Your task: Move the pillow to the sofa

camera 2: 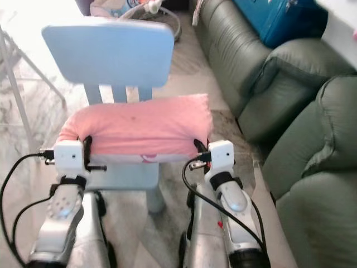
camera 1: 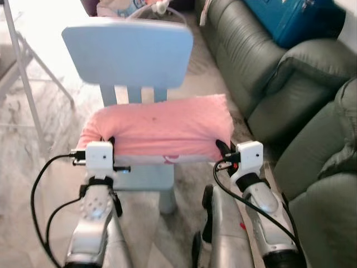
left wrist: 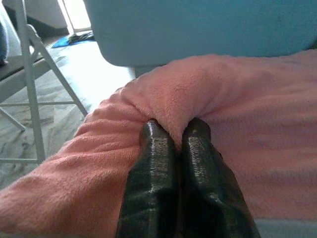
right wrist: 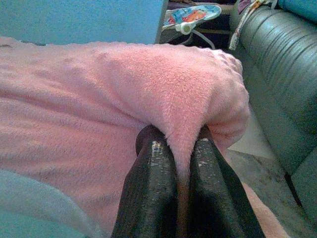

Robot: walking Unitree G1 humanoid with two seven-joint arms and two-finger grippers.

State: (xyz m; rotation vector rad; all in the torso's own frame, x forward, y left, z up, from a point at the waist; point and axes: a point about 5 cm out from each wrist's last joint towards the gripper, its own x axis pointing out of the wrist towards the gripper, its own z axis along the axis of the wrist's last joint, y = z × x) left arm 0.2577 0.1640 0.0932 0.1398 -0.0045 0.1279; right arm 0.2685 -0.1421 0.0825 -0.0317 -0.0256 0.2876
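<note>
Left eye view: the left end effector (camera 1: 107, 144) is pinching the near left end of the fluffy pink rectangular pillow (camera 1: 162, 127), and the right end effector (camera 1: 223, 149) is pinching its near right end. The pillow is held up above the seat of the pale blue plastic child's chair (camera 1: 129, 51), in front of the chair's broad backrest. The dark green leather sofa (camera 1: 262, 72) is standing to the robot's right, apart from the chair, with a blue box-like object (camera 1: 284, 19) resting on its cushions. The grey marbled floor (camera 1: 28, 139) is spreading beneath the chair, and a white metal frame leg (camera 1: 22, 72) is slanting at the far left.

Right eye view: the same scene is showing; both silver arms are reaching forward, one to each end of the pillow, and a colourful baby bouncer (camera 2: 136, 8) is sitting on the floor beyond the chair.

Left wrist view: the two black fingers (left wrist: 153, 173) are pressing together on a raised fold of pink fleece, with the blue backrest looming behind.

Right wrist view: the two black fingers (right wrist: 151, 188) are squeezing a ridge of fleece at the pillow's corner, with the sofa lying beyond.
</note>
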